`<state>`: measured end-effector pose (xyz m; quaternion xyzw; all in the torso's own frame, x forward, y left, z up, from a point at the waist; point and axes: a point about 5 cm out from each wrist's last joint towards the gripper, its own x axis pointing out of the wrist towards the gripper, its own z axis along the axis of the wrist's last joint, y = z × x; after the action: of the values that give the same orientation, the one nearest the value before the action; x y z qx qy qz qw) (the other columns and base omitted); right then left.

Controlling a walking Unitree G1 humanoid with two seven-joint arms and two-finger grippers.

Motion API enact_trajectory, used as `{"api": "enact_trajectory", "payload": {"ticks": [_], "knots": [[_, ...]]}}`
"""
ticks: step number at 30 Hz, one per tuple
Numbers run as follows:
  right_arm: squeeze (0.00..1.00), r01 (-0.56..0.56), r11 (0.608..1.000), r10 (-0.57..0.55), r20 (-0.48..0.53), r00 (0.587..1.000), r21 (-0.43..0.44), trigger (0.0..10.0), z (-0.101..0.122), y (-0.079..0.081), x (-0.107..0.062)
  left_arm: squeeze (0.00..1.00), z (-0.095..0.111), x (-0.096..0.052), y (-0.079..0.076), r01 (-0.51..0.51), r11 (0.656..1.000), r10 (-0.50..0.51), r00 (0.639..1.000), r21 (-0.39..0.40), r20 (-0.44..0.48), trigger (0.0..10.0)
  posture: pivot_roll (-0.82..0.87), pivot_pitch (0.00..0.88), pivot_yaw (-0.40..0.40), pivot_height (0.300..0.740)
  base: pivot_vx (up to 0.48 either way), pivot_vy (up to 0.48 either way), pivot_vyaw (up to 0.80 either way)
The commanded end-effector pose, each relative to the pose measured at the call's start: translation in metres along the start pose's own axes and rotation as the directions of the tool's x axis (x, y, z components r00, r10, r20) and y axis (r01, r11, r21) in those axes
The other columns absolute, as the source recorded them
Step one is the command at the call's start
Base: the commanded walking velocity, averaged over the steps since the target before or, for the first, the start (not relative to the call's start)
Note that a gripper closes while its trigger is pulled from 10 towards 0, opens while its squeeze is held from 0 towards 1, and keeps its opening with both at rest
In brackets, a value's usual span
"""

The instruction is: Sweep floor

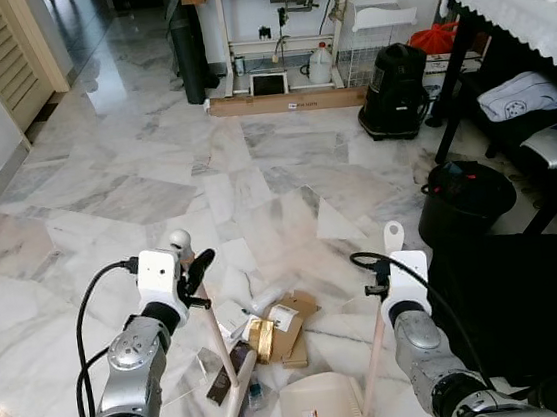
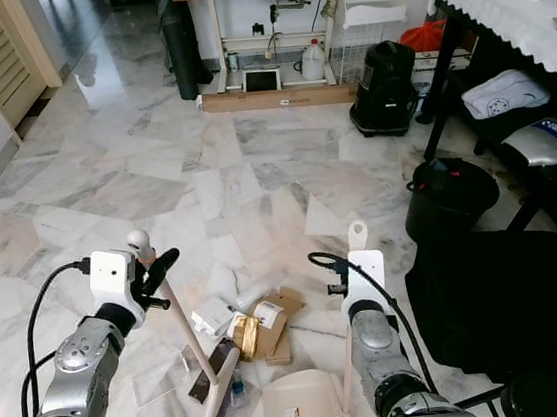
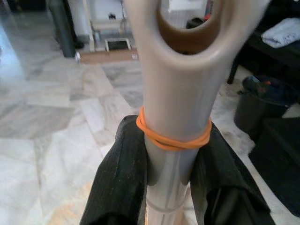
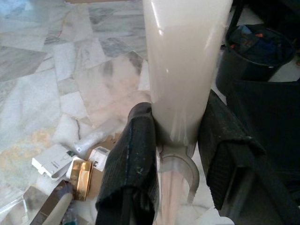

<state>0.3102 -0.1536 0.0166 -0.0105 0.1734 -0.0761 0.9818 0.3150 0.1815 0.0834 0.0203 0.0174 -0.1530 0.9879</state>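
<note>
Left eye view: left gripper [image 1: 192, 276] is clamped on the broom [image 1: 225, 360] handle near its top; the head rests on the floor [image 1: 134, 175] at about 6 o'clock, touching the litter [image 1: 272, 330] — flattened card and small boxes. Right gripper [image 1: 385, 279] is closed round the dustpan [image 1: 324, 410] handle, the pan's mouth just beside the pile at 5 o'clock. Judged: gathering step, rubbish heaped but not yet in the pan.

Right eye view: open marble runs from 10 to 12 o'clock. A black bin [image 2: 449, 199] stands at 2 o'clock, dark furniture beyond it — tight on that side.

Left wrist view: black fingers [image 3: 119, 178] pinch the handle below an orange band [image 3: 173, 138].

Right wrist view: fingers [image 4: 133, 159] grip the pale handle. Next move likely calls for a short stroke toward the pan, pan edge kept flat.
</note>
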Motion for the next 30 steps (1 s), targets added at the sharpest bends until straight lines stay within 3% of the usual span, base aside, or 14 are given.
{"api": "enact_trajectory", "payload": {"ticks": [1,16,23,26,30], "knots": [[0.00,0.022,1.000,-0.022,-0.005,1.000,-0.003,10.0,-0.003,-0.004,-0.001,0.00,-0.005,-0.004,0.000,0.021,0.998,-0.023,0.999,-0.065,-0.034,10.0,0.05,0.059,-0.028,0.740,0.000,0.000,0.00],[0.00,0.022,1.000,-0.022,-0.010,1.000,-0.002,10.0,-0.004,-0.003,-0.001,0.00,0.007,-0.003,0.020,-0.035,0.961,0.037,0.999,-0.276,0.002,10.0,0.06,0.070,-0.032,0.740,0.000,0.000,0.00],[0.00,0.028,1.000,-0.028,-0.008,1.000,-0.005,10.0,-0.004,-0.004,-0.001,0.00,0.014,-0.003,0.018,-0.006,0.957,0.012,1.000,-0.291,0.018,10.0,0.07,0.077,-0.035,0.740,0.000,0.000,0.00],[0.00,0.027,1.000,-0.027,-0.008,1.000,-0.006,10.0,-0.004,-0.004,-0.001,0.00,0.024,-0.002,0.023,-0.044,0.966,0.061,0.997,-0.255,0.057,10.0,0.07,0.078,-0.036,0.740,0.000,0.000,0.00],[0.00,0.024,1.000,-0.024,-0.010,1.000,-0.007,10.0,-0.004,-0.003,-0.002,0.00,0.037,-0.001,0.023,-0.029,0.985,0.048,0.993,-0.171,0.108,10.0,0.07,0.078,-0.036,0.740,0.000,0.000,0.00]]}}
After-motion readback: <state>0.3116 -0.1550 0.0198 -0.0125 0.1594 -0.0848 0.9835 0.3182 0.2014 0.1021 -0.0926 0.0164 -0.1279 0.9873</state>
